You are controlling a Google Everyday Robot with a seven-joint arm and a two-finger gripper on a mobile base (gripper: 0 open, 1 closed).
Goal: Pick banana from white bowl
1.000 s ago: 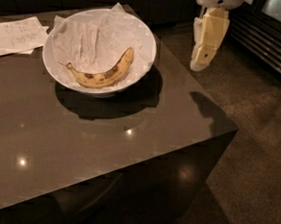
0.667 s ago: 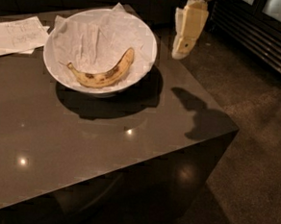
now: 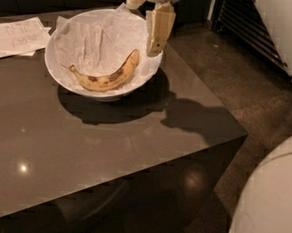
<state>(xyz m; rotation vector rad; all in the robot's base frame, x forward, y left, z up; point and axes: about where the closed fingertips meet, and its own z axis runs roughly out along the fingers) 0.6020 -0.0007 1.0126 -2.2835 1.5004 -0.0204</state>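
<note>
The banana (image 3: 107,75), yellow with brown spots, lies curved in the white bowl (image 3: 56,74), on its crumpled white paper lining. The bowl stands at the back of the dark table (image 3: 109,146). My gripper (image 3: 143,29) hangs over the bowl's right rim, just above and to the right of the banana's upper end. It is open and empty, with one cream finger (image 3: 159,29) pointing down at the rim. It does not touch the banana.
White paper sheets with writing (image 3: 16,37) lie on the table left of the bowl. The table's right edge and front corner (image 3: 245,133) drop to a dark floor. A slatted panel (image 3: 252,30) stands at the back right. A pale rounded robot part (image 3: 270,207) fills the lower right.
The gripper has moved left from beside the table's right edge to above the bowl's right rim. The view has not come closer to the bowl. The banana has not moved.
</note>
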